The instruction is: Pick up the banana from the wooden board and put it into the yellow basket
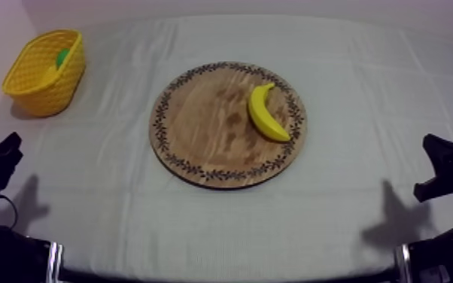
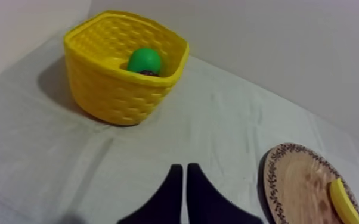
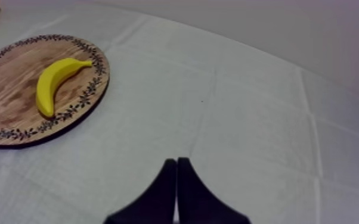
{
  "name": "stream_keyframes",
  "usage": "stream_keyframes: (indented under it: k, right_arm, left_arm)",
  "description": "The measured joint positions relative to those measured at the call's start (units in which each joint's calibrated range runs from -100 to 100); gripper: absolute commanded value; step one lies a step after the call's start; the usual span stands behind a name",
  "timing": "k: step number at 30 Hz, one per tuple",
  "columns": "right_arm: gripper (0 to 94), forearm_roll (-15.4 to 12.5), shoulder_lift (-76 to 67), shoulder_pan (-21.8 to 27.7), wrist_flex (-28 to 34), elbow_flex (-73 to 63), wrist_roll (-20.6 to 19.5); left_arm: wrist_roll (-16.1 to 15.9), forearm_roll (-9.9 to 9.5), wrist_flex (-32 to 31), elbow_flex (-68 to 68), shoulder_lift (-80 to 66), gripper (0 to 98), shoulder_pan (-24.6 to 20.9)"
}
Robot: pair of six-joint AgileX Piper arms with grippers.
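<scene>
Wooden board (image 1: 199,132) mid-table in top view, banana (image 1: 266,114) on half toward right arm (image 1: 451,169), so handier for it. yellow basket (image 1: 45,71) way over at opposite side, though.

Left wrist view: left gripper (image 2: 184,170) fingers pressed together, empty, facing basket, green fruit (image 2: 144,61) already inside.

Right wrist view: right gripper (image 3: 176,162) also closed on nothing, banana lying on board off to one side. Guess nothing started, fingers need opening first.

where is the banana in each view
Top view: banana lies on the right half of the wooden board, near its rim.
Left wrist view: banana at the board edge away from the yellow basket.
Right wrist view: banana on the board, near its rim.
Shared landmark: the board's patterned rim.
</scene>
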Motion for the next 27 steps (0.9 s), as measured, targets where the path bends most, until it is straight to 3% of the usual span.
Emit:
stream_keyframes:
  k: [3,7,14,18,23,27]
  right_arm:
    - [0.3,0.0,0.0,0.0,-0.1,0.0,0.0]
    - [0.3,0.0,0.0,0.0,-0.1,0.0,0.0]
    - [0.3,0.0,0.0,0.0,-0.1,0.0,0.0]
    - [0.3,0.0,0.0,0.0,-0.1,0.0,0.0]
    - [0.3,0.0,0.0,0.0,-0.1,0.0,0.0]
    - [0.3,0.0,0.0,0.0,-0.1,0.0,0.0]
  left_arm:
    - [-0.5,-0.32,0.5,-0.3,-0.3,0.0,0.7]
    - [-3.7,-0.32,0.9,-0.3,-0.3,0.0,3.1]
    - [-14.9,-1.38,-0.2,-0.1,0.0,0.0,3.4]
    - [-19.3,-2.32,-2.9,-1.5,1.6,0.1,3.7]
    - [-20.8,-2.08,-3.9,-7.6,6.5,1.4,4.0]
    - [-18.9,-0.85,-3.6,-15.7,12.2,2.2,4.6]
